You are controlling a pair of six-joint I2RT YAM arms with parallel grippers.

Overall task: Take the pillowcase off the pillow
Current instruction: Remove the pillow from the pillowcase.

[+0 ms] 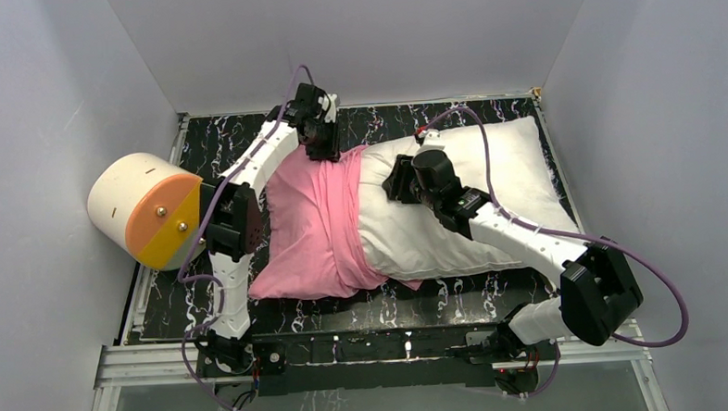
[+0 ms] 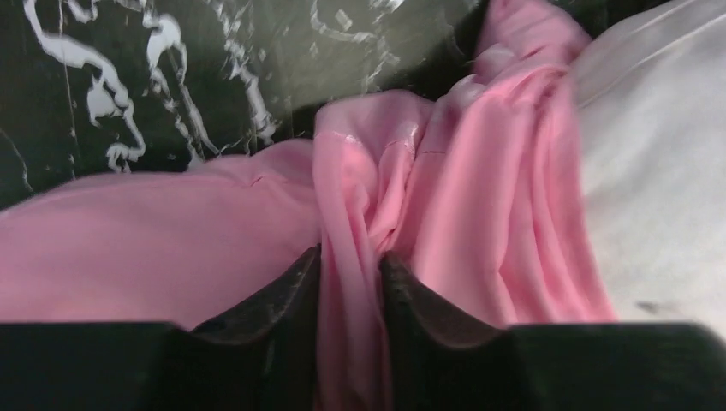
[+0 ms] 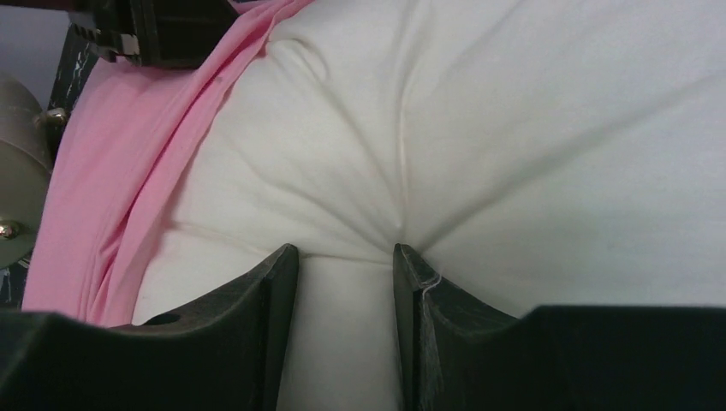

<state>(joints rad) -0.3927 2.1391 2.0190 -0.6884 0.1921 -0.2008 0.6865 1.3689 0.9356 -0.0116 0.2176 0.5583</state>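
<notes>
Top external view: at far left I see 1 cream cylinder with an orange end, beside the dark marbled table. My left gripper sits at the far edge of the pink pillowcase, which covers only the left end of the white pillow and is bunched at its opening. Its 2 fingers pinch a raised pink fold. Further right, my right gripper presses into the bare pillow, jaws narrowed on a ridge of white fabric.
</notes>
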